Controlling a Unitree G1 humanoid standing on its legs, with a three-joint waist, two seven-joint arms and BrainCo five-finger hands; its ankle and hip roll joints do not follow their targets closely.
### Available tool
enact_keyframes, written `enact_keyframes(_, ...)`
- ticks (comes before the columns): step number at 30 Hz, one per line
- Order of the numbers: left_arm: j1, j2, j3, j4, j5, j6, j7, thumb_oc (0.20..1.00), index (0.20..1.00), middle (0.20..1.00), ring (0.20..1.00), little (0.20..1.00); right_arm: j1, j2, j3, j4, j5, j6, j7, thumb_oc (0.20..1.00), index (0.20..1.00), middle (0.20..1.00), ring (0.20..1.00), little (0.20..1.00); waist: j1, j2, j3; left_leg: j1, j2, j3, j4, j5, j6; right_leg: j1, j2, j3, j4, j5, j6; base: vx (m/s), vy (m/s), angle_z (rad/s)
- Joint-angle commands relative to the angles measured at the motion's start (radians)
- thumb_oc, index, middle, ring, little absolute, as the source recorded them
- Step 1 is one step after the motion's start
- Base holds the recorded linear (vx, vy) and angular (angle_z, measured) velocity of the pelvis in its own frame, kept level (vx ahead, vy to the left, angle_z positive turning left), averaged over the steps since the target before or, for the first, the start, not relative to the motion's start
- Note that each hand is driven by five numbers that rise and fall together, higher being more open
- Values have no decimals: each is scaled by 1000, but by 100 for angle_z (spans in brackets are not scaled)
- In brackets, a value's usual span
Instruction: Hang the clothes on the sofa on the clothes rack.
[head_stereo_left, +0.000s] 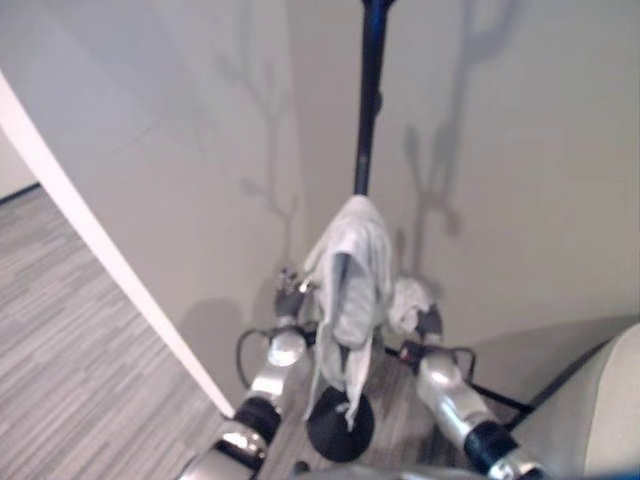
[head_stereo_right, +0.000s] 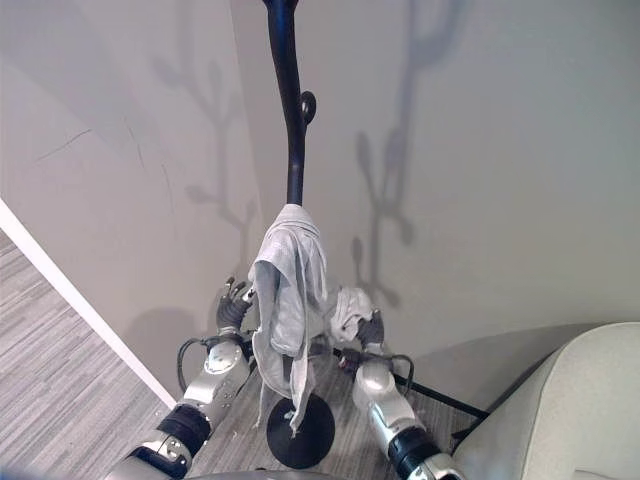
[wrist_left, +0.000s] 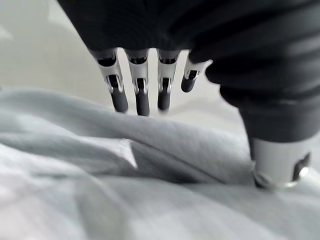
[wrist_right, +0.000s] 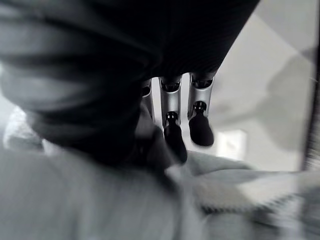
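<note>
Left of the pole: the left hand (head_stereo_right: 233, 305) is held up just beside the hanging cloth, its fingers (wrist_left: 141, 95) straight and spread, nothing being gripped; in its wrist view grey cloth is seen lying under them.
Garment: a pale grey garment (head_stereo_right: 290, 290) is draped over a peg of the clothes rack (head_stereo_right: 288, 120), hanging down along the dark pole toward the round base (head_stereo_right: 300, 432); its top is caught on the rack, and one fold is drawn out sideways to the right.
Right of the pole: the right hand (head_stereo_right: 368, 328) is raised near the pole with a bunch of the same pale cloth gathered at it; its fingers (wrist_right: 174, 135) are opening over the fabric, so it is judged to be letting go of the garment.
Far right: a corner of the sofa (head_stereo_right: 570, 400) is seen, with no clothes visible on that part.
Step in hand: hanging is judged nearly finished, with the garment being settled on the peg.
Next move: the right hand's hold should be fully released and both hands drawn back gently, so the cloth is not dragged off.
</note>
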Motion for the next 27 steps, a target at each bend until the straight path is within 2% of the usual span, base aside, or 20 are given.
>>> enact_keyframes(1,-57,32,-2,46,-16,-24,-60,1000,1000,1000,1000,1000,-31,-1,-17,-50,40,-10,87,1000,1000,1000,1000,1000,36,-25,14,88,3,-14,8,-113,-25,-42,-64,-38,29,47,38,-9,-11,5)
enact_keyframes(4,-3,58,35,107,-40,5,-119,1000,1000,1000,1000,1000,-27,-13,-14,7,98,29,120,1000,1000,1000,1000,1000,49,-22,11,86,2,-14,8,-114,-28,-40,-69,-49,28,49,42,-5,-5,6)
enact_keyframes(7,17,59,73,172,-48,19,-131,1000,1000,1000,1000,1000,-35,-5,-28,73,118,52,122,1000,1000,1000,1000,1000,59,-21,11,86,3,-11,8,-115,-30,-39,-72,-54,26,54,45,-3,-3,2)
enact_keyframes(10,81,66,161,299,-57,29,-169,1000,1000,1000,1000,1000,-6,16,-149,178,131,49,70,1000,1000,1000,1000,1000,70,-15,10,86,2,0,8,-118,-32,-41,-81,-64,24,63,55,0,0,0)
enact_keyframes(14,98,69,180,320,-68,27,-188,1000,1000,1000,1000,1000,7,17,-176,194,142,43,64,1000,1000,1000,1000,1000,72,-15,9,87,2,3,8,-119,-32,-39,-82,-66,24,62,56,0,0,0)
enact_keyframes(15,118,68,237,412,-117,36,-246,1000,1000,1000,1000,1000,34,40,-288,319,208,24,53,1000,1000,1000,1000,1000,71,-13,8,90,0,5,8,-123,-33,-35,-86,-73,25,63,60,0,0,0)
enact_keyframes(17,124,67,253,431,-132,35,-252,1000,1000,1000,1000,1000,37,50,-320,352,242,15,47,1000,1000,1000,1000,1000,71,-13,8,90,0,5,8,-124,-33,-34,-87,-74,25,63,61,0,0,0)
enact_keyframes(19,130,55,290,535,-145,45,-284,1000,1000,1000,1000,1000,42,82,-431,506,365,-6,57,1000,1000,1000,1000,1000,71,-12,6,92,-1,6,8,-129,-32,-34,-89,-75,29,62,63,0,0,0)
enact_keyframes(20,130,55,290,535,-145,45,-284,1000,1000,1000,1000,1000,41,82,-431,507,365,-6,57,1000,1000,1000,1000,1000,71,-12,6,93,-1,6,8,-129,-32,-34,-89,-75,29,62,63,0,0,0)
enact_keyframes(21,138,51,315,604,-145,59,-307,1000,1000,1000,1000,1000,32,98,-527,653,471,-9,70,1000,1000,1000,1000,1000,71,-10,5,99,-1,6,8,-137,-33,-28,-91,-78,32,58,65,0,0,0)
enact_keyframes(23,141,46,343,661,-146,68,-324,1000,1000,1000,1000,1000,8,90,-639,808,570,-10,73,1000,1000,1000,1000,1000,73,-9,-1,102,-2,3,8,-143,-33,-23,-91,-82,33,52,66,25,7,0)
enact_keyframes(24,139,46,342,662,-146,68,-324,1000,1000,1000,1000,1000,4,89,-641,812,571,-10,76,1000,1000,1000,1000,1000,74,-9,0,98,-3,3,8,-139,-33,-26,-91,-82,32,56,66,38,10,7)
enact_keyframes(25,143,43,354,707,-134,72,-342,1000,1000,1000,1000,1000,-19,64,-736,946,631,3,79,1000,1000,1000,1000,1000,77,-8,-5,97,-3,-3,8,-143,-33,-21,-93,-93,34,51,66,28,14,5)
enact_keyframes(27,150,25,353,773,-116,103,-366,1000,1000,1000,1000,1000,-40,14,-821,1078,651,32,66,1000,1000,1000,1000,1000,76,1,-10,99,-3,-9,8,-147,-34,-13,-94,-104,31,46,68,52,25,16)
